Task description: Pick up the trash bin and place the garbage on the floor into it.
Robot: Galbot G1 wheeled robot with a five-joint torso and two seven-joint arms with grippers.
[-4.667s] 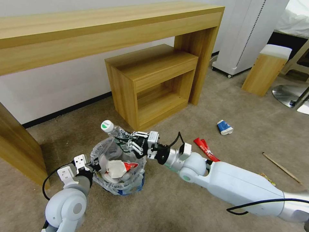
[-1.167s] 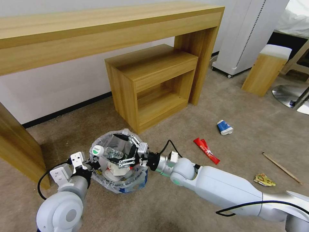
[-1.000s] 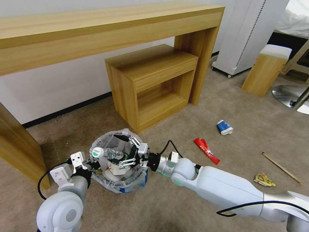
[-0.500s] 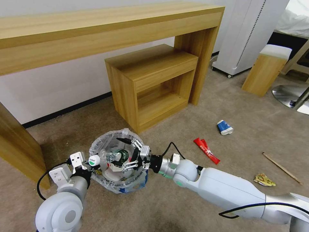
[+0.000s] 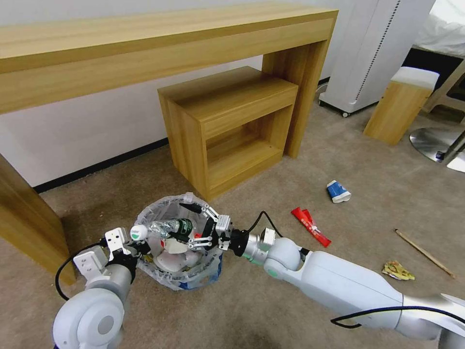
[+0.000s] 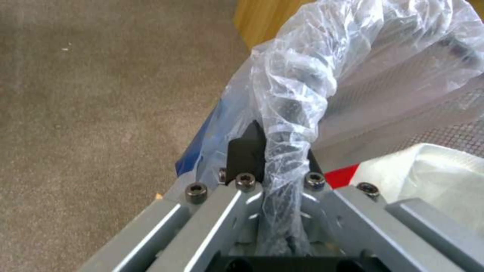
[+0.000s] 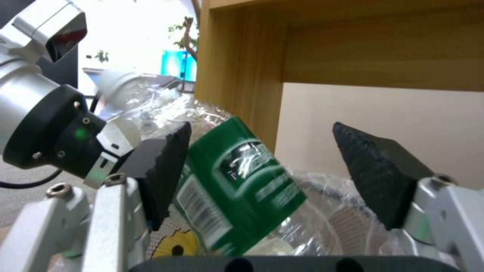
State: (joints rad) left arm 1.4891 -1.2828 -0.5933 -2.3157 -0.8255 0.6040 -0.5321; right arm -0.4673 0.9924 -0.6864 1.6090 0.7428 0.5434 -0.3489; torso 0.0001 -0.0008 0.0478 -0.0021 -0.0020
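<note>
Trash bin (image 5: 180, 276): stands on the beige carpet floor (image 5: 271, 310) in front of the wooden shelf unit (image 5: 227, 126), lined with a crinkly clear bag.
Left gripper (image 6: 275, 151): at the bin's near-left rim, jaws pinching the bagged rim.
Right gripper (image 5: 199, 224): over the bin's mouth, jaws spread wide, one pad touching the bottle.
Plastic bottle (image 5: 167, 228): green label, white cap, lying tilted across the bin's opening, above crumpled cups inside.
Remaining garbage: blue-white cup (image 5: 337, 191), red wrapper (image 5: 310, 226), yellow wrapper (image 5: 397, 270) and wooden stick (image 5: 425, 253) lie apart on the carpet to the robot's right.
</note>
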